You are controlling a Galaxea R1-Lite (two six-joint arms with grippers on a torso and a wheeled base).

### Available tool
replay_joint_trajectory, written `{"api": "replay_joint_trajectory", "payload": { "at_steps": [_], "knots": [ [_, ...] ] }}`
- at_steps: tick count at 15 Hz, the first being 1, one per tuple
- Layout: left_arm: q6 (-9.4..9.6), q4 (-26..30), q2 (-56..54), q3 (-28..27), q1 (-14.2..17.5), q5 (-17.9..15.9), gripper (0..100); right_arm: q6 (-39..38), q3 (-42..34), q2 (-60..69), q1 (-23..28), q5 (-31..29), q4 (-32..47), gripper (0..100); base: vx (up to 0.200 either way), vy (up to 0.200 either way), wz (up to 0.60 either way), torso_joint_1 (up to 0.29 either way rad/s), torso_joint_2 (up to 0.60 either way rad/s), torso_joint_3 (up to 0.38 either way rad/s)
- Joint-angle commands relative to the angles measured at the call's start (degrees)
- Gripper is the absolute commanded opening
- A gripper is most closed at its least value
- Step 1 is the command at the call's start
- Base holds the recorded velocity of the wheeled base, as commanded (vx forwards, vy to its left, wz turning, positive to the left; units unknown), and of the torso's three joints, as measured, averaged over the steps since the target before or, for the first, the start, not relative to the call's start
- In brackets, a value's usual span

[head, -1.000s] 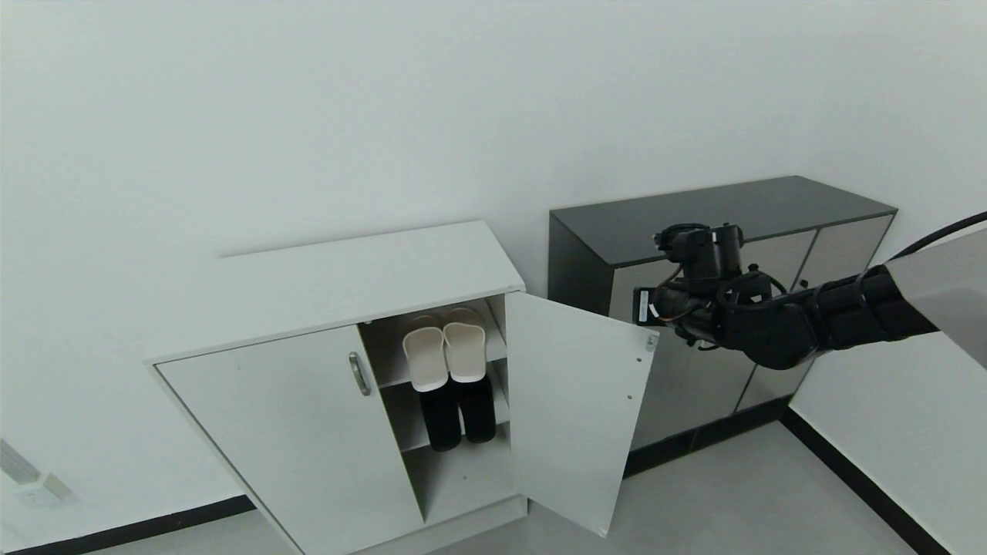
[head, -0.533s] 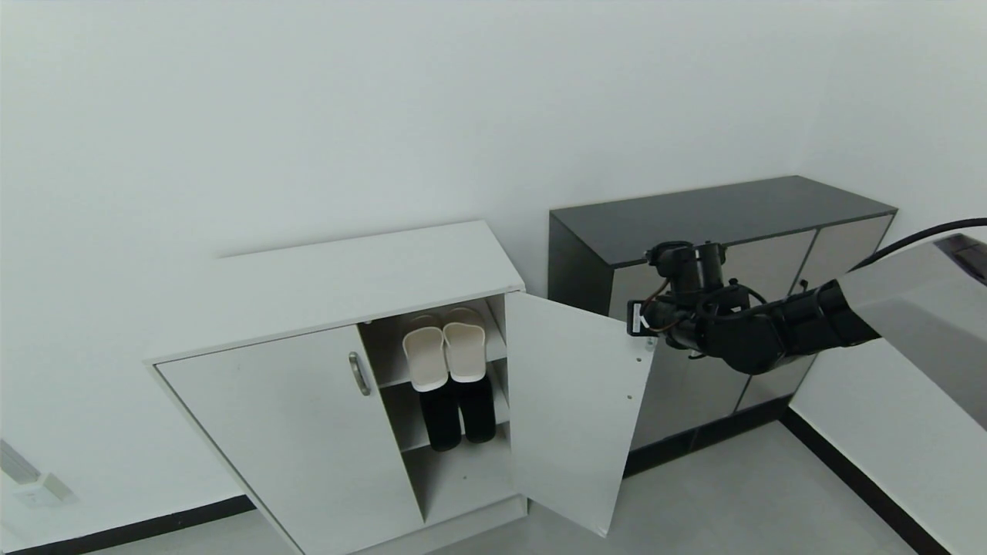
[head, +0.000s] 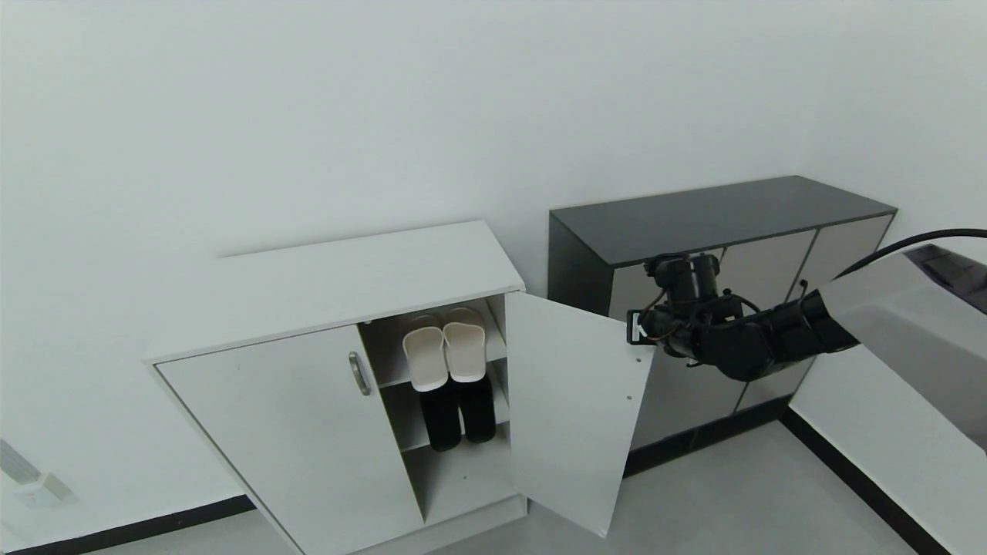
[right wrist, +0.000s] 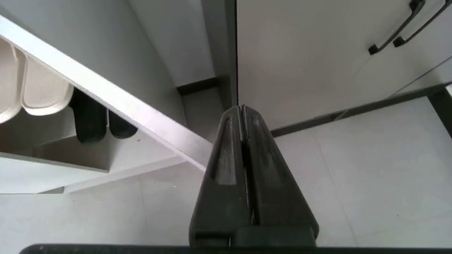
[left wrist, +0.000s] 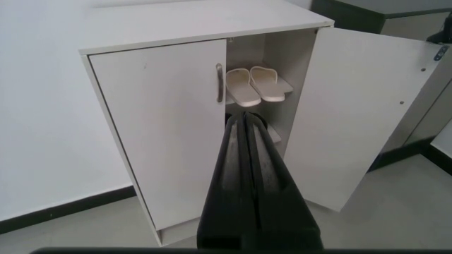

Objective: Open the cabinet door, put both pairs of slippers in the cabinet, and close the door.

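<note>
The left gripper [left wrist: 244,118] has its fingers pressed together with nothing between them; it points at the white cabinet [head: 347,266] from well apart. Ahead of it and slightly to its left is the closed door [head: 301,432], with a metal handle [head: 358,374] at the door's inner edge. Just to the right of that handle the cabinet stands open. Farther ahead of the left gripper, the white slippers [head: 445,351] lie side by side on the upper shelf [head: 497,351]; the black slippers [head: 459,412] sit directly beneath them on the next shelf down, also side by side. To the right of both pairs the open door [head: 574,408] is swung out from the cabinet's right side. The right gripper [head: 637,327] is at this door's top free corner, on its outer face; its fingers are closed against each other and hold nothing; whether it touches the door I cannot tell. Both pairs of slippers are to this gripper's left, beyond the door. A dark cabinet [head: 709,208] stands just behind and to the right of the right gripper, against the wall; the grey floor [head: 732,493] lies below it.
</note>
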State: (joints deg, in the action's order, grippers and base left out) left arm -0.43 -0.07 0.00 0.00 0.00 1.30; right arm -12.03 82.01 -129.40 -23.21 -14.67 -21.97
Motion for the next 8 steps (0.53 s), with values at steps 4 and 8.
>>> {"api": "replay_joint_trajectory", "payload": {
  "at_steps": [4,8],
  "knots": [
    [-0.01,-0.01,0.0,0.0,0.0,0.01,0,-0.18,-3.17,3.19,-3.24,-0.19,-0.01,0,0.0,0.0,0.0,0.0,0.0,0.0],
    [-0.01,-0.01,0.0,0.0,0.0,0.01,0,-0.01,-12.05,8.2,-11.51,-0.45,-5.28,0,0.0,0.0,0.0,0.0,0.0,0.0]
  ]
}}
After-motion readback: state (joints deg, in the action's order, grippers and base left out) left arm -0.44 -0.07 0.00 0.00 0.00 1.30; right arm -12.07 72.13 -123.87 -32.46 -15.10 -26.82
